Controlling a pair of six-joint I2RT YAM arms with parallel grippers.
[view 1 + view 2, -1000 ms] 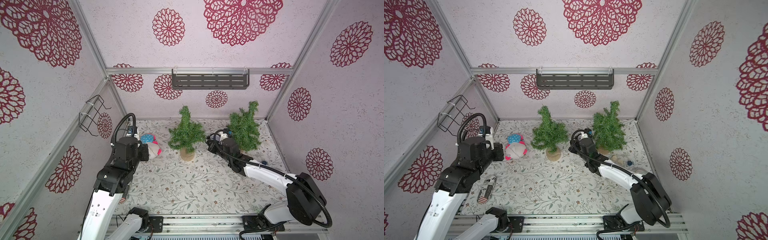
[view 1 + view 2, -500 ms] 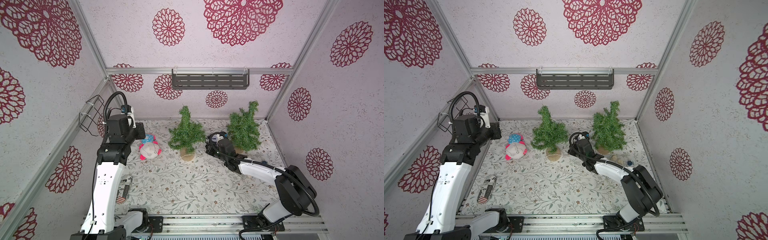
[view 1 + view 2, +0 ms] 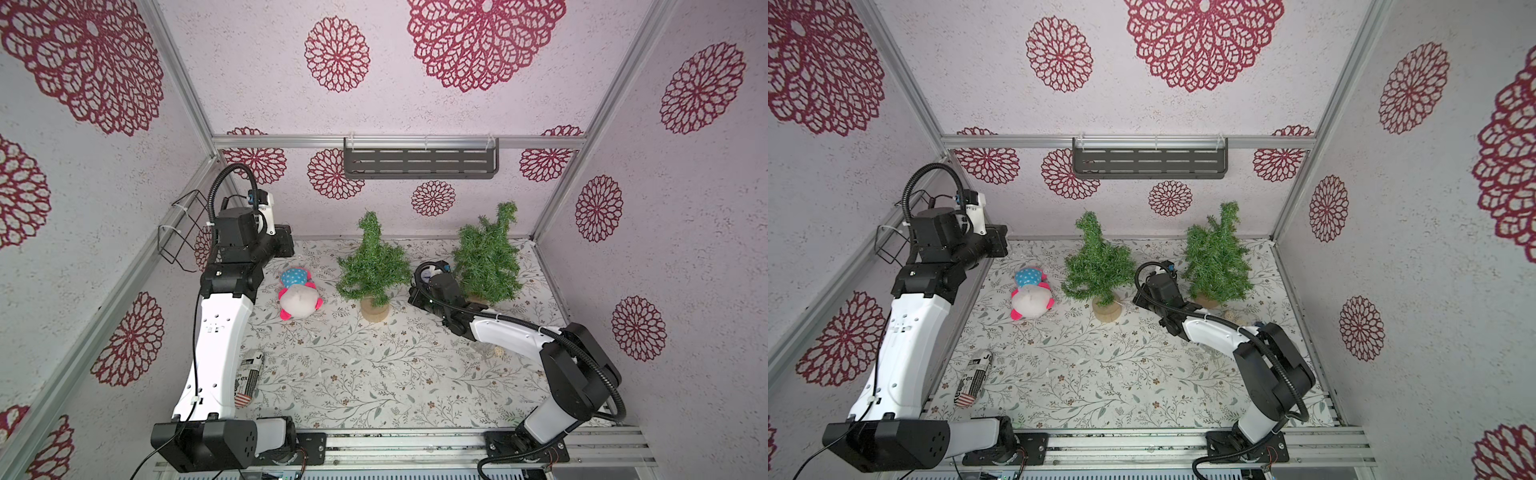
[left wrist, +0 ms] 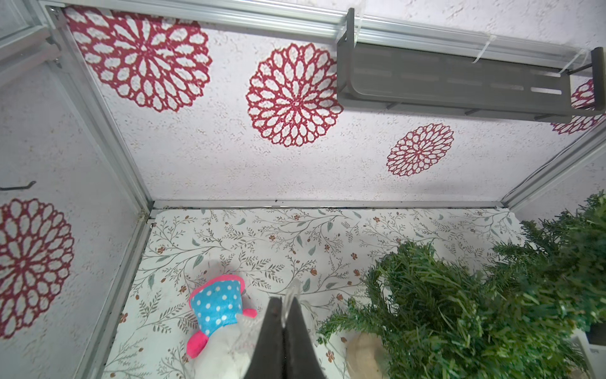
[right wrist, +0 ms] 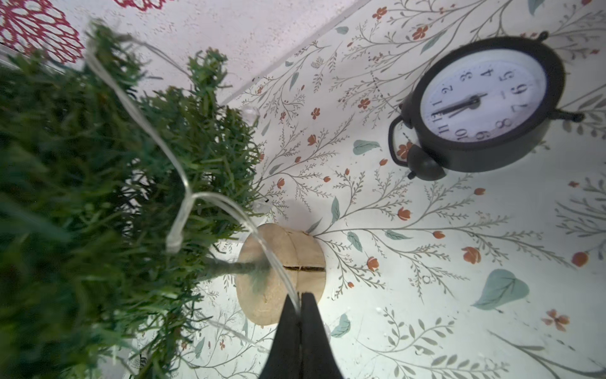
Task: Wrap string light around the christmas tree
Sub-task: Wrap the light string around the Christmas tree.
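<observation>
Christmas tree (image 3: 372, 270): you have it upright on its round wooden base (image 5: 259, 302) at mid-back of the floral mat (image 3: 374, 374), between the plush toy (image 3: 297, 297) and a second tree (image 3: 486, 266), long axis vertical, tip up. String light (image 5: 174, 239): the clear strand leaves the right gripper (image 5: 300, 305), whose jaws are pressed together on it beside the base, and climbs through the branches along the trunk's line; alarm clock (image 5: 482, 105) nearby. Left gripper (image 4: 284, 300): high near the back left corner, jaws together on a clear piece that looks like the same strand.
</observation>
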